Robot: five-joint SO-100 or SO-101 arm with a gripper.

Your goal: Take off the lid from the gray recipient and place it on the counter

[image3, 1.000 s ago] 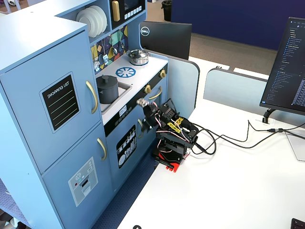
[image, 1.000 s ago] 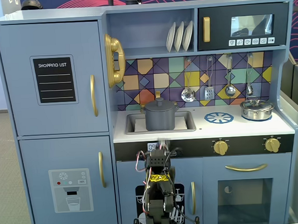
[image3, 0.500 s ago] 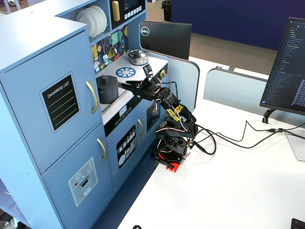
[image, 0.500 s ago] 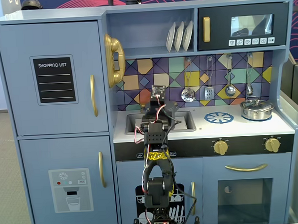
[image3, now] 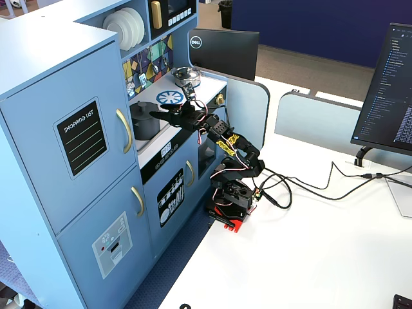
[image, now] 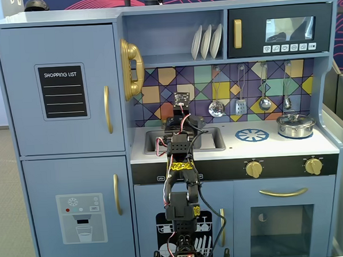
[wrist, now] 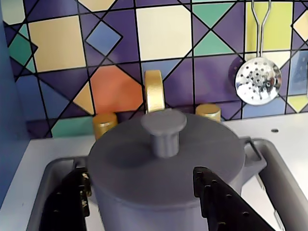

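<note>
The gray recipient stands in the recessed sink of the white counter. The dark-gray lid rests flat on it, its knob upright. My gripper is open. The left finger is beside the pot's left wall, and the right finger is over the lid's front right edge. Neither finger touches the knob. In a fixed view the pot shows with the gripper at its top. In the other fixed view my arm hides the pot.
A gold faucet and two gold taps stand just behind the pot against the tiled wall. A slotted spoon hangs on the right. A shiny silver pot sits right of the blue burner print.
</note>
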